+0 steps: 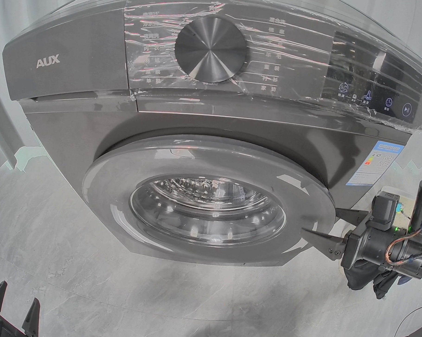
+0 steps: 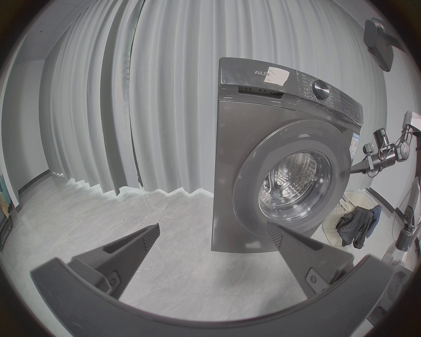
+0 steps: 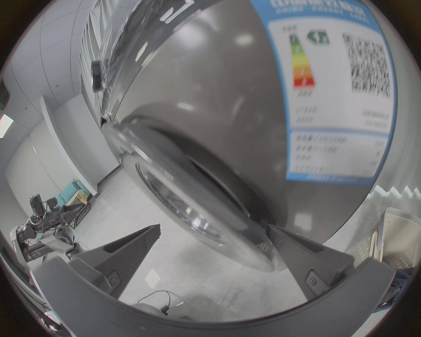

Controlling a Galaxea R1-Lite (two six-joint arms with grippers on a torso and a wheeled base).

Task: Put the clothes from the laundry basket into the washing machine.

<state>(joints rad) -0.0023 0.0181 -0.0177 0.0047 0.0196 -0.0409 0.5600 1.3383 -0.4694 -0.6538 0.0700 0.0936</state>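
Low in the head view's corner, the left end effector (image 1: 16,302) hangs over the floor (image 1: 123,274), fingers spread wide. At the right, the right end effector (image 1: 320,221) is spread wide at the rim of the washing machine (image 1: 71,68) door (image 1: 211,157). Dark clothes (image 1: 361,277) show just under that arm.

From the left wrist, the left end effector (image 2: 212,232) gapes wide, well apart from the washing machine (image 2: 239,175). The clothes (image 2: 357,226) drape over the white laundry basket (image 2: 333,219) on the floor beside the machine.

From the right wrist, the right end effector (image 3: 211,230) holds nothing; the door (image 3: 184,197) rim lies between its fingers, the laundry basket (image 3: 399,237) nearby.
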